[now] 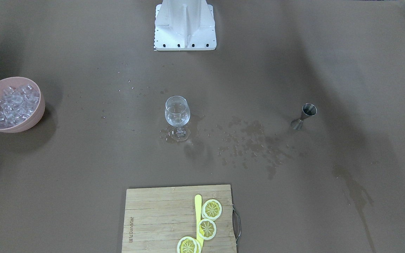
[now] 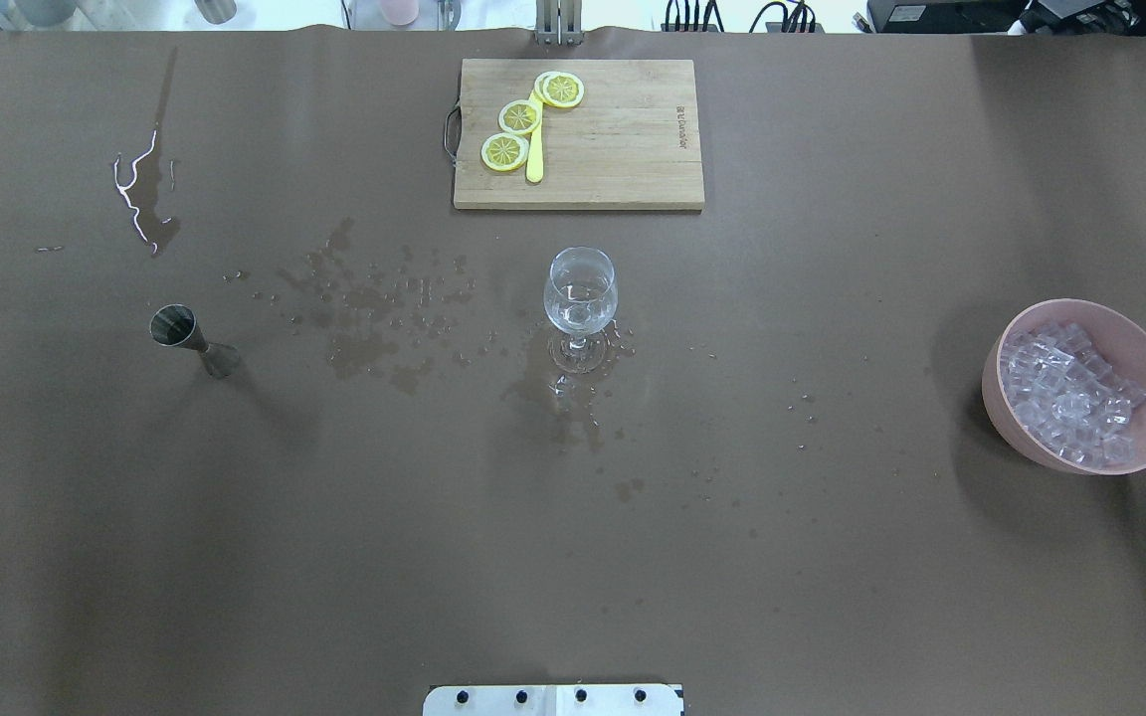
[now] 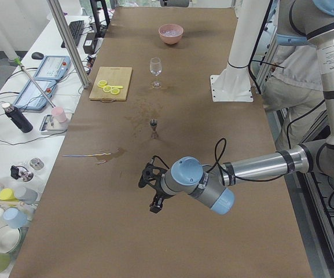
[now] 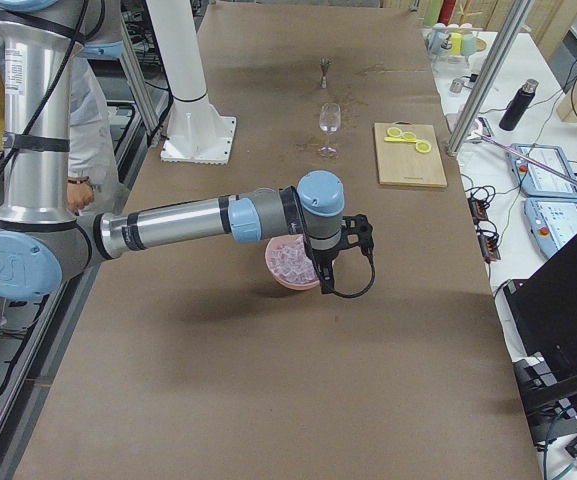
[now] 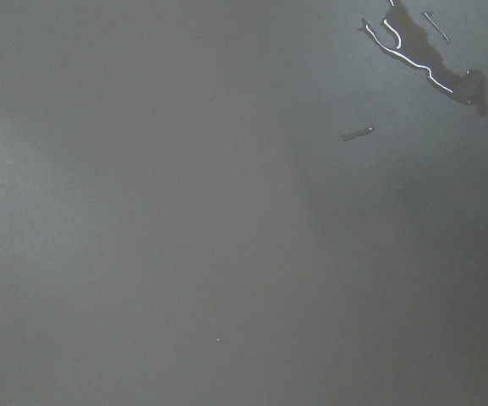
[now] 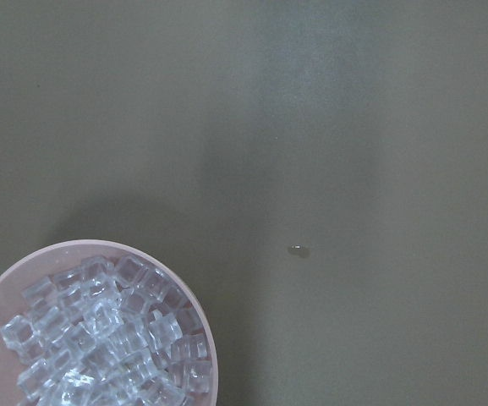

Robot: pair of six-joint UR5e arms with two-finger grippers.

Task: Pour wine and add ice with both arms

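Observation:
A clear stemmed wine glass (image 1: 177,112) stands upright mid-table, also in the overhead view (image 2: 580,293); any wine in it is hardly visible. A pink bowl (image 2: 999,393) holds many clear ice cubes (image 2: 1070,398), which also show in the right wrist view (image 6: 100,347). A steel jigger (image 2: 180,333) stands on the table's left side. My left gripper (image 3: 150,191) hangs over bare table far from the jigger, seen only from the side. My right gripper (image 4: 330,280) hovers just beside the bowl (image 4: 283,275). Both are open.
A wooden cutting board (image 2: 623,149) at the far edge carries lemon slices (image 2: 519,116) and a yellow knife. Spilled drops (image 2: 374,308) and a puddle (image 2: 140,199) wet the mat. The white pedestal (image 1: 185,28) stands at the robot's side.

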